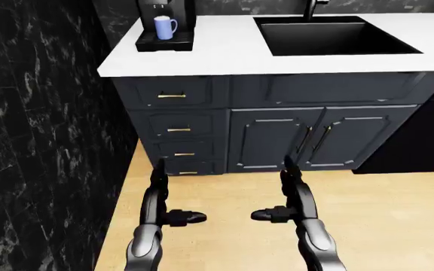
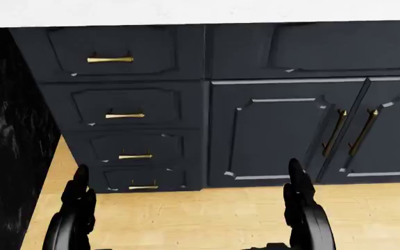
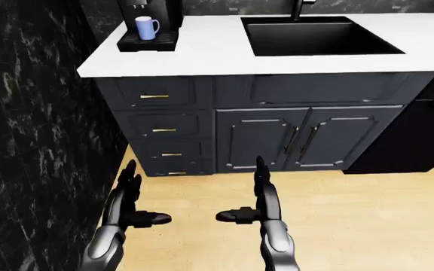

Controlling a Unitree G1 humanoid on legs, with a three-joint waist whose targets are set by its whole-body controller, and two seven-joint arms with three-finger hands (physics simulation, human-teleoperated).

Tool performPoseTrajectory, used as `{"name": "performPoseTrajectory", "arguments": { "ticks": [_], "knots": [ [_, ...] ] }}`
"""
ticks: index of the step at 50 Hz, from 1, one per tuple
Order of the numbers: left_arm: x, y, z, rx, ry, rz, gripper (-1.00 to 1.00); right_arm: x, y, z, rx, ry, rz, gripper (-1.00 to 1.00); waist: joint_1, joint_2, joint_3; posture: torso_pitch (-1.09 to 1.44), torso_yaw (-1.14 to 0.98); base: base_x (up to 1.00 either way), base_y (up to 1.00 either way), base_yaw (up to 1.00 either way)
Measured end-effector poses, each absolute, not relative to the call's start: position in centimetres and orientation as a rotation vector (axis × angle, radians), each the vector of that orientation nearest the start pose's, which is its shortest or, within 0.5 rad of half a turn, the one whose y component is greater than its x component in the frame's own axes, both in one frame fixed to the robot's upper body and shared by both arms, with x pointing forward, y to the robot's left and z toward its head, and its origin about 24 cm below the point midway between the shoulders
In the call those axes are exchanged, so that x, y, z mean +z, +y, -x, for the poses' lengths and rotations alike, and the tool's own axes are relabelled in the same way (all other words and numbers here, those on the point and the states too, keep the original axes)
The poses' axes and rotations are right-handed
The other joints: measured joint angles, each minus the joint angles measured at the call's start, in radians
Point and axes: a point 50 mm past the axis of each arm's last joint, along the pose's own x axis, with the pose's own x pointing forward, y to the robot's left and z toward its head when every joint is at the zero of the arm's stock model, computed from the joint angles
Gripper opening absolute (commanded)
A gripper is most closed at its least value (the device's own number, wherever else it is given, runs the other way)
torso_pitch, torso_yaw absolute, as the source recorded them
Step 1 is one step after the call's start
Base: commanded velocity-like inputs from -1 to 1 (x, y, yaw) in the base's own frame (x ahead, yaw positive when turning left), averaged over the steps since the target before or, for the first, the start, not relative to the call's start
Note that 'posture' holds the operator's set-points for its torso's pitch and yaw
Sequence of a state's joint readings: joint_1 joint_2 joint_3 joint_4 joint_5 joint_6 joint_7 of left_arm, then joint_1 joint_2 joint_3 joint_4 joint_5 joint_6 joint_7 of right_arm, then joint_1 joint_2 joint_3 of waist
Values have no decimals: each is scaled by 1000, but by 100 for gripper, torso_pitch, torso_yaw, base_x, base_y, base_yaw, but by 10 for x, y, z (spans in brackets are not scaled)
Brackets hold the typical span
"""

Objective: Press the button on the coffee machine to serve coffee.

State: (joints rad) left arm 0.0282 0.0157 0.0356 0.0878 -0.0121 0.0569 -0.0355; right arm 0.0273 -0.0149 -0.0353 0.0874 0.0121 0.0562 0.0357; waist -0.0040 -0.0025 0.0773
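Note:
The black coffee machine (image 1: 164,14) stands on the white counter (image 1: 224,53) at the top left of the left-eye view, its top cut off by the frame. A light blue mug (image 1: 164,27) sits on its drip tray. The button does not show. My left hand (image 1: 164,195) and right hand (image 1: 288,192) are both open and empty, fingers up and thumbs pointing inward, held low over the wooden floor and far below the counter. They also show in the right-eye view, left hand (image 3: 130,197) and right hand (image 3: 256,192).
A black sink (image 1: 334,35) with a faucet is set in the counter at the right. Dark drawers with brass handles (image 1: 172,96) and cabinet doors (image 1: 319,138) stand below. A black marble wall (image 1: 36,141) fills the left side.

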Motion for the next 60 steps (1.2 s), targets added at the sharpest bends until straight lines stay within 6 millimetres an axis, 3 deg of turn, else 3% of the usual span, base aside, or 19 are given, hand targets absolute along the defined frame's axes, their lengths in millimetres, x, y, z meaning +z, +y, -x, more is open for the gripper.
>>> {"name": "performPoseTrajectory", "arguments": {
  "ticks": [1,3,5,7,10,17,28,45,52,60],
  "knots": [
    [13,162,-245,9,154,4,100,13,-160,-245,-4,150,4,100,-1,-4,-10,0,0,0,0,0],
    [31,163,-250,9,74,8,100,29,-161,-250,2,65,23,100,6,-4,-60,0,0,0,0,0],
    [35,163,-251,7,50,13,100,31,-160,-251,5,42,28,100,8,-9,-42,0,0,0,0,0],
    [29,162,-248,5,76,22,100,26,-159,-247,10,65,39,100,8,-8,-54,0,0,0,0,0],
    [21,162,-247,2,114,27,100,22,-160,-246,8,92,44,100,8,-5,-53,0,0,0,0,0],
    [25,163,-247,9,102,34,100,27,-161,-247,2,86,59,100,7,-5,-63,0,0,0,0,0],
    [57,176,-259,69,62,40,100,55,-164,-258,-23,80,68,100,9,-4,-72,0,0,0,0,0],
    [148,196,-307,99,1,50,100,150,-166,-292,-41,-4,71,100,8,4,-63,0,0,0,0,0],
    [174,206,-313,119,-31,69,100,193,-170,-297,-40,-86,172,100,7,3,-57,0,0,0,0,0],
    [207,210,-324,126,-52,66,100,222,-178,-309,-61,-62,149,100,10,7,-50,0,0,0,0,0]
  ]
}}
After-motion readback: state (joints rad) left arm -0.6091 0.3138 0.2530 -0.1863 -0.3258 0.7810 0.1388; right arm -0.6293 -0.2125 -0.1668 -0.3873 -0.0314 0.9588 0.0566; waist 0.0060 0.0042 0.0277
